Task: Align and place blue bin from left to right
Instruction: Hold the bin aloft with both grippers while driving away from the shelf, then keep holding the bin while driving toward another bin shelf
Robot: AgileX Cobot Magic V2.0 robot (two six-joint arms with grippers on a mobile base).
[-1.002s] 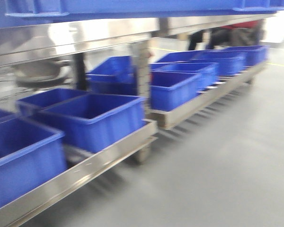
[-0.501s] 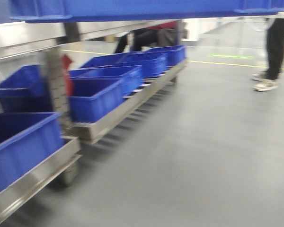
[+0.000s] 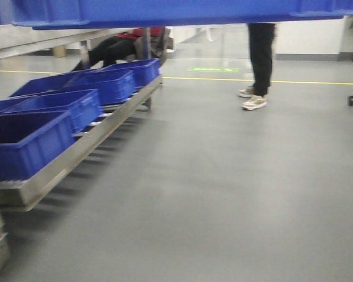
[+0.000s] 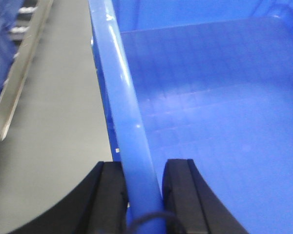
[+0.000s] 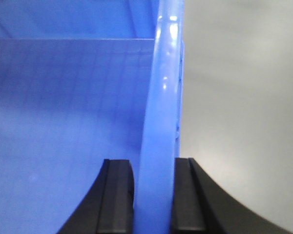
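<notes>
**A:** Bin position first: where is the blue bin (image 3: 165, 10)?

**B:** Up in the air, stretched across the top edge of the front view. Only its underside and flanged edge show there, above the grey floor (image 3: 223, 194).

**A:** And the left gripper (image 4: 144, 168)?

**B:** Clamped on the bin's side rim (image 4: 119, 87). One black finger (image 4: 112, 195) sits outside the wall and the other inside, with the rim running away from the camera between them. The bin's interior lies to the right of that rim in the left wrist view, with floor to the left.

**A:** Right gripper (image 5: 154, 165)?

**B:** The same hold on the opposite rim (image 5: 161, 87). Its pads press both faces of the wall, with the interior on the left and floor on the right.

**A:** So the bin hangs between the two claws?

**B:** Yes, each claw grips one side wall from above.

**A:** Anything else around?

**B:** Other crates (image 3: 29, 141) stand in a row on a low metal rack (image 3: 65, 164) at the left, well below the held bin. A person's legs (image 3: 259, 59) stand beyond, near a yellow floor line (image 3: 317, 82).
</notes>
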